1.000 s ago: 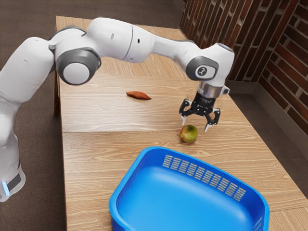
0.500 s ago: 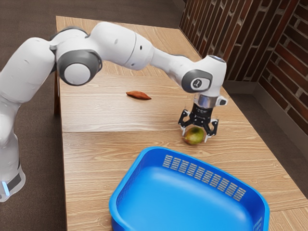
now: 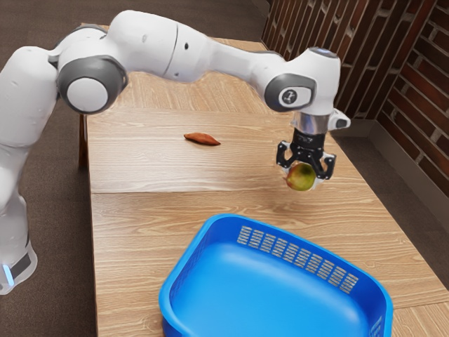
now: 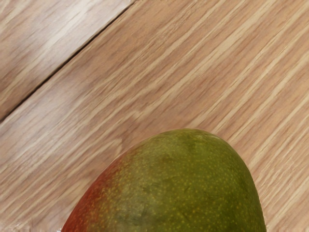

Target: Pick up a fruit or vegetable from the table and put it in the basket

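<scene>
Mango (image 3: 301,177) is held in the black gripper (image 3: 302,180), its two fingers (image 3: 330,167) closed against opposite sides, and is carried above the table, beyond the basket's slotted side and not over the opening. By its look, a fairly dense, firm fruit should be expected: moderately heavy, stiff under light pressure, yet liable to be bruised if squeezed hard. The skin is smooth and rounded, so some slipping or rolling between the fingers could be met if the hand were swung quickly. Hold is best taken across the widest part of the body, with the weight centred between the fingers — steady pressure is likely to serve better than force. Release should be made low over the basket floor, so that a hard drop is avoided.

Outward from the hand, one mango is counted, red on one flank and green over the rest, and one gripper, carried on one white arm (image 3: 168,45). One blue basket (image 3: 266,288) is found next, open-topped, with no fruit seen in the visible part of its floor. Farther off, one reddish-brown root (image 3: 202,139), probably a sweet potato, is seen lying on the one wooden table (image 3: 154,232) — untouched and well apart from the basket. Past the table's edge, brick walling (image 3: 351,56) is seen.
</scene>
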